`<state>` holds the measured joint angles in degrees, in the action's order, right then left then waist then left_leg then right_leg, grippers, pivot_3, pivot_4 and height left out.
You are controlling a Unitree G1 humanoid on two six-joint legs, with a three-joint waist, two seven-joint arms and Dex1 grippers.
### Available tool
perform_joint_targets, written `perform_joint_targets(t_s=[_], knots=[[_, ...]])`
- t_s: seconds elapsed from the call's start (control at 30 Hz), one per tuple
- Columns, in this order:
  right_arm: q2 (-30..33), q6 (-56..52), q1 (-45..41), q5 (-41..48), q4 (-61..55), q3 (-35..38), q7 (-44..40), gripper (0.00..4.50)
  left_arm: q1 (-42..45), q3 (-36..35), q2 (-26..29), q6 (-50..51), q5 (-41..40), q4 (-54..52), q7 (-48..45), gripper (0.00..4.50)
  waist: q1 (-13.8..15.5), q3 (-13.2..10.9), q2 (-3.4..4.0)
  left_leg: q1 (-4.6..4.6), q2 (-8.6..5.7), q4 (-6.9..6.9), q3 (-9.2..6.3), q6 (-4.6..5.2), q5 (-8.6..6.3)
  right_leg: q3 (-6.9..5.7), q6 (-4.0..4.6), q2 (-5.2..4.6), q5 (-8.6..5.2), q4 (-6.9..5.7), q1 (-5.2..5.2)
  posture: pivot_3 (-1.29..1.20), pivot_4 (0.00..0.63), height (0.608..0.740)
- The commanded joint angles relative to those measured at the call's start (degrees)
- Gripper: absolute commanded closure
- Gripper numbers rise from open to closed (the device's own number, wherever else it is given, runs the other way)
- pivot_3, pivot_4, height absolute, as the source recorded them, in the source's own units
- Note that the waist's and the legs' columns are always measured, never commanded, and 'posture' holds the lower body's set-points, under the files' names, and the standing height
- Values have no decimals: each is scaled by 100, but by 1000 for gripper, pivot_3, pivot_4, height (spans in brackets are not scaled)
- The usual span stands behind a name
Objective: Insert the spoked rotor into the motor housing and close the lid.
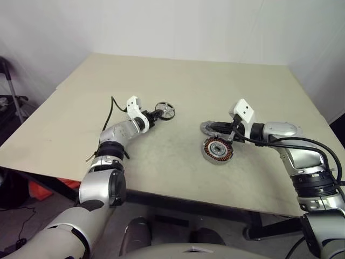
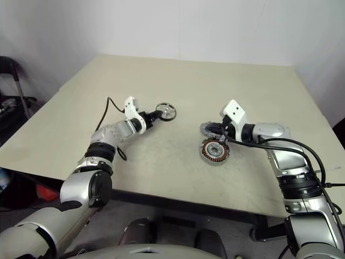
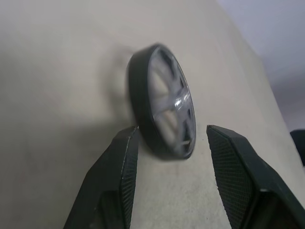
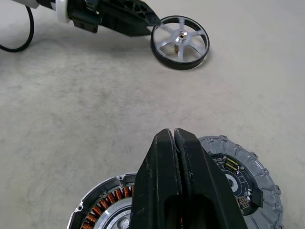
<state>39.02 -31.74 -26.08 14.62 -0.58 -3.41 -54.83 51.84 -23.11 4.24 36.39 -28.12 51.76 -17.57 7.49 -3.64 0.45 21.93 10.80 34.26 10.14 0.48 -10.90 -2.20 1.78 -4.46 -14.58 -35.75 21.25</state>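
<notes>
**Rotor at open left jaws, housing uncovered**

I see the left gripper point(image 3: 169, 138) part open at the spoked rotor's rim, not yet gripping it, above the table point(image 1: 178, 81). Right gripper point(image 4: 174, 138) is fully closed, empty, poised over the motor housing point(image 1: 217, 150); the lid point(image 4: 243, 176) lies touching beside it.

one spoked rotor point(image 1: 165, 110), one motor housing point(image 1: 217, 150), one lid point(image 4: 248, 172)
</notes>
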Motion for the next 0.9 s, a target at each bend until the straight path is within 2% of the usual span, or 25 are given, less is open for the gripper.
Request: perform_joint_targets(t_s=[0.03, 0.1, 0.27, 0.9], knots=[[88, 12, -80, 33, -131, 153, 65, 4468, 188, -202, -8, -132, -156, 222, 146, 2111, 4, 0, -1, 0, 0, 0, 0, 0, 0, 0, 0, 0, 0, 0, -1, 0, 0, 740], [101, -3, -100, 19, -129, 169, 105, 4468, 206, -268, 1, -261, -148, 373, 237, 2111, 12, 0, -1, 0, 0, 0, 0, 1, -1, -2, 0, -2, 0, 0, -2, 0, 0, 740], [137, -31, -102, 17, -177, 154, 156, 4500, 247, -408, 14, -518, -203, 658, 137, 3622, 19, -1, -2, -10, -2, 1, -1, -10, -8, -3, 0, -6, 0, 1, -12, 0, 0, 740], [178, 314, 22, -163, 83, 65, 133, 4500, 737, -969, -89, -1142, -629, 1335, -182, 3622, 39, -3, -4, -3, -5, 2, -1, -7, -7, -7, -2, -11, 1, 3, -8, 0, 0, 740]])
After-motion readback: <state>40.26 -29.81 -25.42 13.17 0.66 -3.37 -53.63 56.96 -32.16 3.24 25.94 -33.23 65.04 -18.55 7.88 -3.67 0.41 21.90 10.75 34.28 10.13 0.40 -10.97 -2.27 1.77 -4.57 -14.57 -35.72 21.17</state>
